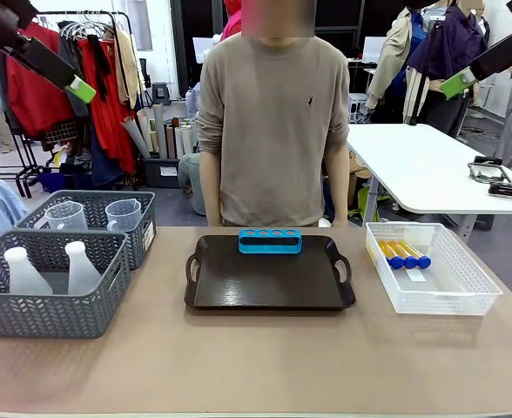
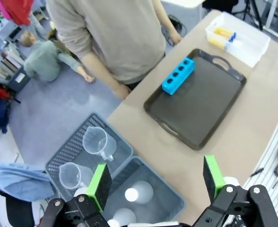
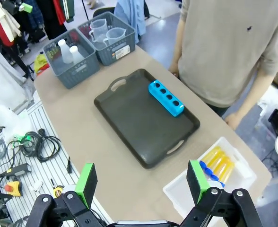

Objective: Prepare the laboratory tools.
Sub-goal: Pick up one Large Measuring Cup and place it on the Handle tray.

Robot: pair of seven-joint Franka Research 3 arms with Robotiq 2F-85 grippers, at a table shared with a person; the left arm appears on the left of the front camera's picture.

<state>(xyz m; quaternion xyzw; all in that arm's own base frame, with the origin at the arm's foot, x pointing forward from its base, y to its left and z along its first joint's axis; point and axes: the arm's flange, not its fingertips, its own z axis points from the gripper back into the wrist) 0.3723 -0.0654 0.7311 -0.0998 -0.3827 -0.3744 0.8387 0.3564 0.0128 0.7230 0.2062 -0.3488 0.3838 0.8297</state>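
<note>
Counter point(image 1: 256, 366): beige.
Tray point(image 1: 265, 283): dark brown, central.
Grey baskets point(image 1: 51, 315): two, left, close together.
White basket point(image 1: 452, 305): right.
Person point(image 1: 273, 113): far side.

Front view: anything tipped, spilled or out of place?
Nothing stands out. The blue rack stands level at the far edge of the tray, test tubes lie side by side in the white basket, and beakers and flasks stand upright in the grey baskets.

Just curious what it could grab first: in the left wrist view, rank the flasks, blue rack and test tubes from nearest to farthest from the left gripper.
From the left gripper:
1. Conical flasks, grey basket just below it.
2. Blue rack, on the dark tray.
3. Test tubes, in the white basket, farthest.
</note>
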